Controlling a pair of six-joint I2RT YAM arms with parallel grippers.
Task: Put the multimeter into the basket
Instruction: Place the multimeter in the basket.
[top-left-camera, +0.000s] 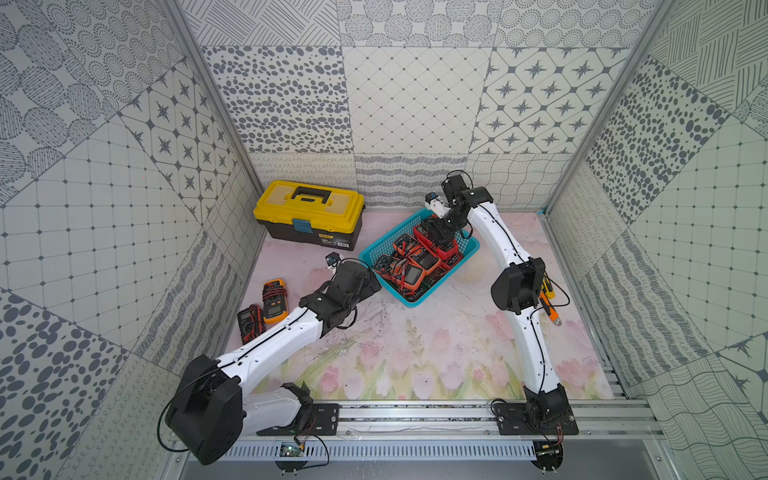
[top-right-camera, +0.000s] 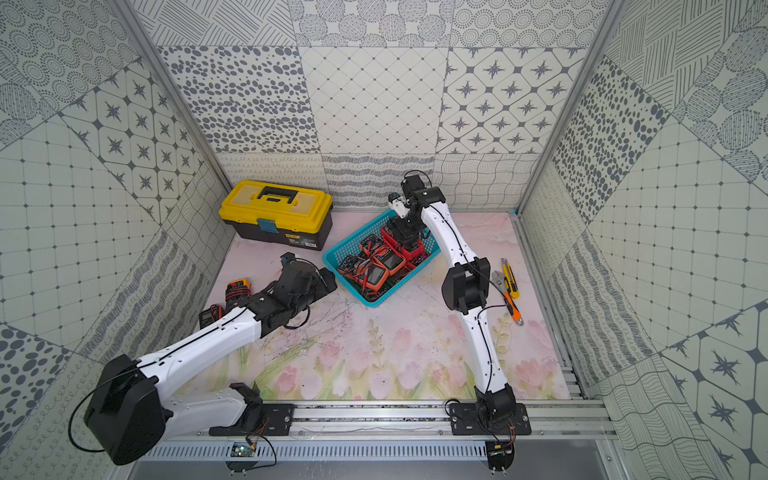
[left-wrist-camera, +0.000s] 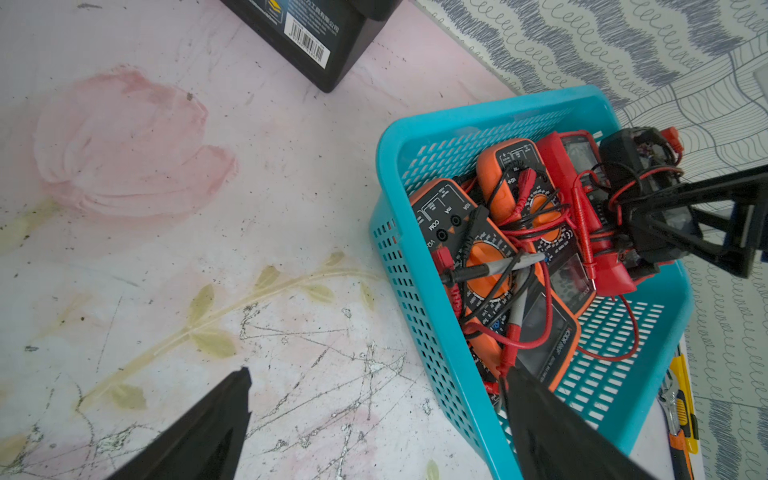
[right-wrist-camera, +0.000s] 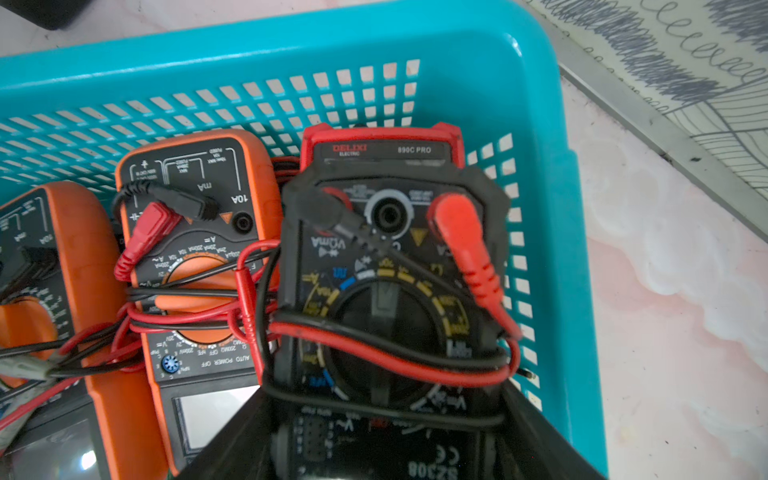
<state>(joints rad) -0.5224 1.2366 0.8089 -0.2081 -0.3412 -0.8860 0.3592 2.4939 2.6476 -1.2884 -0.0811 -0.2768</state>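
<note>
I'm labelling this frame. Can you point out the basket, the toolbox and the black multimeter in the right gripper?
basket (top-left-camera: 383, 244): in a top view, left mesh wall.
toolbox (top-left-camera: 278, 206): in a top view, yellow lid.
black multimeter (right-wrist-camera: 386, 307): right wrist view, rotary dial.

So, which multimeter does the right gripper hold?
The black multimeter wound with red and black leads, in the right gripper; the orange multimeters and red one lie free in the turquoise plastic basket.

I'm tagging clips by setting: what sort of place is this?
Probably a robot test booth: patterned panels wall in a floral tabletop, and the left arm and right arm are bolted to an aluminium rail.
</note>
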